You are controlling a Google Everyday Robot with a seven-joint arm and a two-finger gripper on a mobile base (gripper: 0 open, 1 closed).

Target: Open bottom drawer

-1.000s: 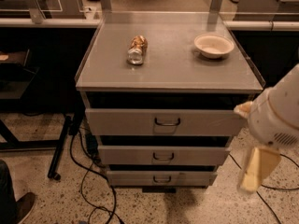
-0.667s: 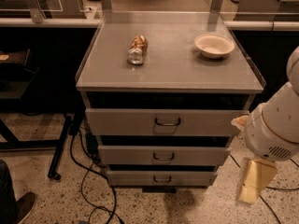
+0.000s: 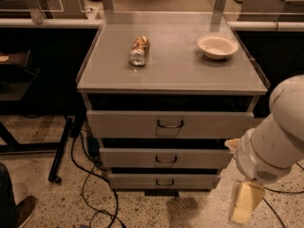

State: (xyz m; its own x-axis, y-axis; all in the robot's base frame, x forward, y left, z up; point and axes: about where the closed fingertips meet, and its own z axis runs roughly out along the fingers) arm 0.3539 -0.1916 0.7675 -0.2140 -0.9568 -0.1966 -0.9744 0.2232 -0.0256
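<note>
The bottom drawer (image 3: pixel 164 181) is the narrowest grey front of the cabinet's three, low near the floor, with a small dark wire handle (image 3: pixel 165 182). Its front sits set back under the mid-sized drawer (image 3: pixel 165 158) and the widest top drawer (image 3: pixel 168 124). My gripper (image 3: pixel 244 204) hangs pointing down from the white arm (image 3: pixel 275 141) at the lower right. It is to the right of the bottom drawer, near its height, and apart from it. It holds nothing that I can see.
On the cabinet top (image 3: pixel 171 75) lie a crumpled can (image 3: pixel 139 50) and a white bowl (image 3: pixel 217 45). Black cables (image 3: pixel 90 184) trail on the speckled floor at the left. A dark desk leg (image 3: pixel 61 148) stands left of the cabinet. A shoe (image 3: pixel 19 213) shows at the bottom left.
My arm has come down and a little to the left, bringing the gripper lower beside the cabinet. The drawers have not moved.
</note>
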